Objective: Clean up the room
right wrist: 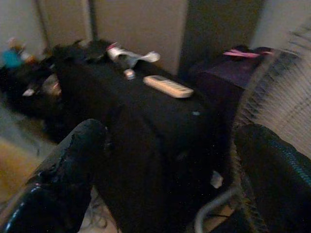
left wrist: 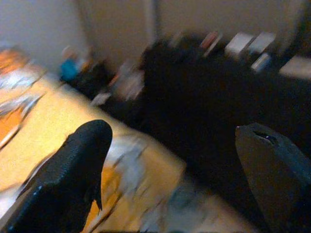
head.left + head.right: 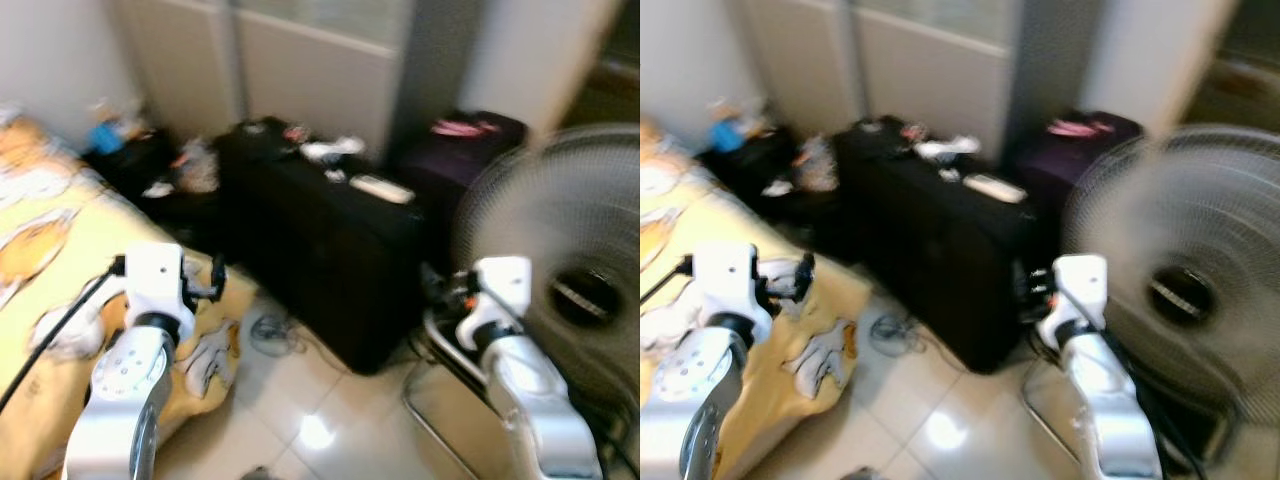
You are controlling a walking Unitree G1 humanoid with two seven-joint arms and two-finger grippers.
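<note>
You've got a big black suitcase (image 3: 330, 260) dead ahead on the floor (image 3: 300, 420), standing shut with a white remote (image 1: 167, 86) and some blurry clutter lying on top. Bed (image 3: 60, 250) on your left, a fan (image 3: 570, 270) crowding the right. Left claw (image 2: 170, 160) and right claw (image 1: 165, 160) are both spread wide, holding nothing.

Count of what stands before me

I see one large black suitcase (image 3: 320, 250), one white remote control (image 1: 167, 86) on its top, one dark purple case (image 3: 470, 150) behind it, one standing fan (image 3: 570, 280) at my right, one bed with a yellow cover (image 3: 80, 260) at my left, and my two grippers.
</note>
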